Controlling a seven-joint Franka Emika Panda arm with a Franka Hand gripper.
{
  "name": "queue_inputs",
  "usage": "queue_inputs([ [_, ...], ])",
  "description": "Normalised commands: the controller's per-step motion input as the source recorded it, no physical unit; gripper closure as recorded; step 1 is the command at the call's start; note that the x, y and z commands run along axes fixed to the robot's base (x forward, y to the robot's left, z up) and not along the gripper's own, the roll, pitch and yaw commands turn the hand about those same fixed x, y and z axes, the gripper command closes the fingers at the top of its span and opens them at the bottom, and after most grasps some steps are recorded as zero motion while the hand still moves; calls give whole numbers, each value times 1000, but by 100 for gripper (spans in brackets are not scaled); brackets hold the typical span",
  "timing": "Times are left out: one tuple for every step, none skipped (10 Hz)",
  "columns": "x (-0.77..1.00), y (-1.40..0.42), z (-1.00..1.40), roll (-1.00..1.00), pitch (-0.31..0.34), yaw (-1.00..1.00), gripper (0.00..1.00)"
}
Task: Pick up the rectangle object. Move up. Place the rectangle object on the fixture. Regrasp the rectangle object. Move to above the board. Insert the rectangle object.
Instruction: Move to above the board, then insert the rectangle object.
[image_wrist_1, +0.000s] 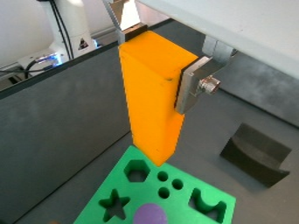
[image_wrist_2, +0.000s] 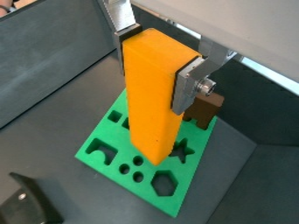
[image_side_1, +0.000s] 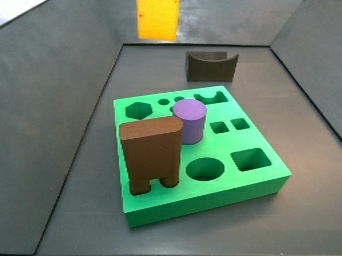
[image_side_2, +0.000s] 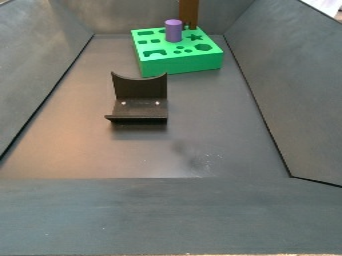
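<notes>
My gripper is shut on the upper end of the rectangle object, a smooth orange-yellow block that hangs upright between the silver fingers. Both wrist views show it held high over the green board. In a side view only the block's lower end shows at the top edge, with the gripper out of frame. The dark fixture, with its U notch, stands on the floor beside the board and also shows in a wrist view and the other side view.
A brown arch-legged block and a purple cylinder stand on the board. The brown block also shows in a wrist view. Dark sloping walls enclose the grey floor.
</notes>
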Motion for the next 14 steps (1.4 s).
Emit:
queue_inputs([
  [-40, 4, 10, -212, -33, -10, 100],
  [-63, 6, 0, -11, 0, 0, 100],
  [-111, -97, 0, -23, 0, 71, 100],
  [251, -503, -180, -47, 20, 497, 100],
  [514, -511, -194, -34, 36, 389, 100],
  [614, -469, -209, -10, 53, 391, 100],
  [677, -489, -157, 0, 36, 334, 100],
  [811, -451, -97, 0, 20, 269, 100],
  [877, -411, -103, 0, 27, 237, 100],
  [900, -394, -117, 0, 31, 229, 100],
  [911, -414, -120, -3, 27, 200, 100],
  [969, -351, -189, -26, 26, 177, 100],
  [1000, -274, -303, -43, 14, 123, 100],
  [1000, -160, -429, -14, 14, 83, 100],
])
